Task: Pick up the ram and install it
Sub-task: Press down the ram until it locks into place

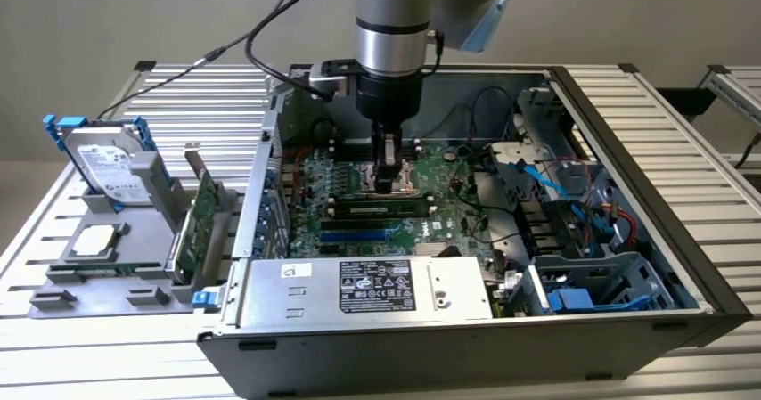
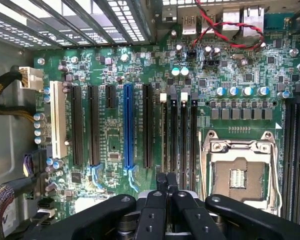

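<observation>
My fingers are pressed together, holding nothing, down inside the open computer case over the motherboard. The ram already lies in a memory slot just in front of them, so pickup and placement look done; whether it is fully latched I cannot tell. Its long axis runs parallel to the desk's front edge, flat side upright.

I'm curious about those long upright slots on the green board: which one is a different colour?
The blue slot, standing among the long black slots on the motherboard.
</observation>
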Controlling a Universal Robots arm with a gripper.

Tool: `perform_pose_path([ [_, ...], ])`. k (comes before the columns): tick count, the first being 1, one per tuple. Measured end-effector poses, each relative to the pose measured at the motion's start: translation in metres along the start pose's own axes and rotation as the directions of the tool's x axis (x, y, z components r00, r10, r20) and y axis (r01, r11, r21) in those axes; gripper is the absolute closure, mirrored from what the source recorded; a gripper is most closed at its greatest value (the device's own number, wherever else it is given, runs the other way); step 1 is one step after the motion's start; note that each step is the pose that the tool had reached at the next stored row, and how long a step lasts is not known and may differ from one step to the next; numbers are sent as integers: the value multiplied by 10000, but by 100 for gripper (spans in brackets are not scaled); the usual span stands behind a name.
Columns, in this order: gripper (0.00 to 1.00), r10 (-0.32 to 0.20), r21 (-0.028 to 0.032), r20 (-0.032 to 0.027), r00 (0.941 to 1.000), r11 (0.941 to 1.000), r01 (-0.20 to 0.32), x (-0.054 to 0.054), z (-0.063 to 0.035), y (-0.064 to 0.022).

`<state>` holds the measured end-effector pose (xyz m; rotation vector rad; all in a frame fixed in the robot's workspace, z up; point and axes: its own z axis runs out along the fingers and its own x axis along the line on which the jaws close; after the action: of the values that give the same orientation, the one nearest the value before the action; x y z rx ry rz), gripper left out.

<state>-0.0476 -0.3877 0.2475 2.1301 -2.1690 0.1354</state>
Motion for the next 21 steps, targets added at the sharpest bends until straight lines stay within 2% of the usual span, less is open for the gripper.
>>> perform_pose_path([
  [8, 89, 20, -29, 1, 10000, 10000, -20, 6, 115, -28],
  [21, 89, 25, -40, 1, 10000, 10000, -25, 1, 170, -47],
])
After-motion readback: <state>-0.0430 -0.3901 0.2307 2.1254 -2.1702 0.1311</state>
